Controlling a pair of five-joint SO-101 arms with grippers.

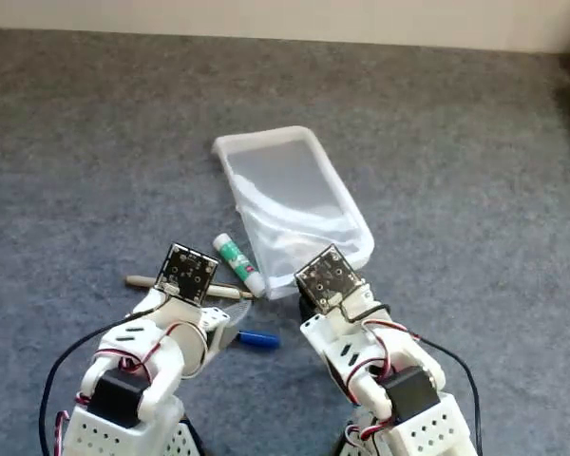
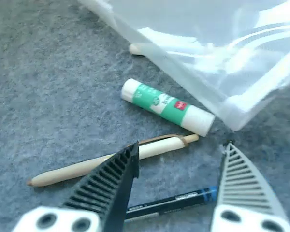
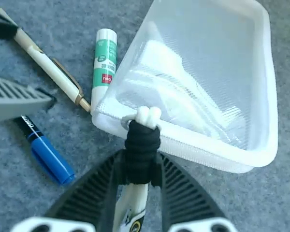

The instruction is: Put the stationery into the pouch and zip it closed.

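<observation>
1. Left gripper (image 2: 181,145) hovers low with its jaws spread wide above a beige pen (image 2: 159,147) and a blue-capped pen (image 2: 174,200) on the grey carpet (image 1: 475,123).
2. Green-and-white glue stick (image 2: 166,106) lies just beside the translucent pouch (image 1: 285,180), outside it.
3. Right gripper (image 3: 140,159) is clamped on the pouch's black zip pull (image 3: 141,145).

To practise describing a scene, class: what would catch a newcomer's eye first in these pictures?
The translucent white pouch lies in the middle of the grey table, with the right end effector shut on its zip pull. Beside it lie a green-and-white glue stick, a beige pen and a blue pen, the left end effector open over the pens.
</observation>
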